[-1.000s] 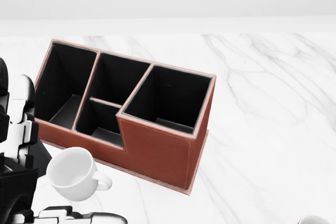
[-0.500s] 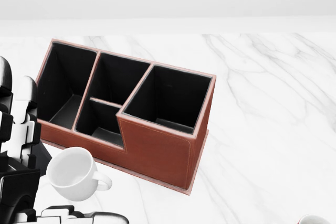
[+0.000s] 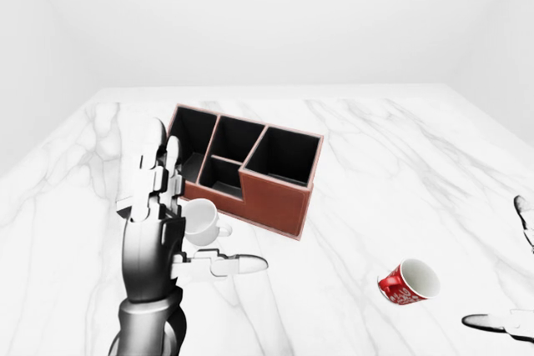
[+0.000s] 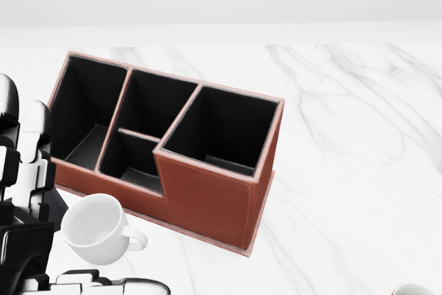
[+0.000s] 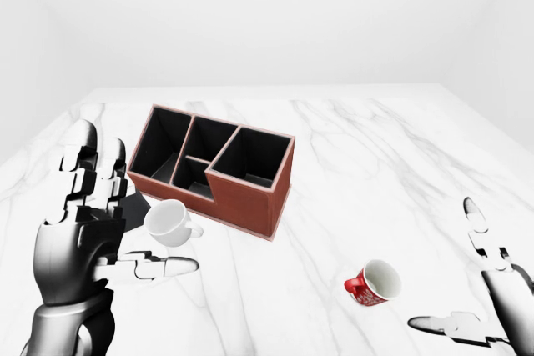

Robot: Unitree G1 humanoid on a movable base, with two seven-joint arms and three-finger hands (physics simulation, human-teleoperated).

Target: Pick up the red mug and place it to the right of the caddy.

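Left hand [image 5: 88, 231] edges up, fingers spread; right hand [image 5: 492, 298] spread. Red mug [image 5: 373, 283] lies tipped, open marble table [image 5: 400, 164] beside caddy [image 5: 213, 168].

Bright, even, sharp renders with no glare or blur, only faint soft shadows under things on the counter [image 3: 400, 172].

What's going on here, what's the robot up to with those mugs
Nothing is held yet. The red mug lies on its side on the marble table, well to the right of the brown caddy in the right-eye view. The right hand is open at that view's right edge, beside the mug but apart from it. The left hand is raised with its fingers spread, next to a white mug by the caddy.
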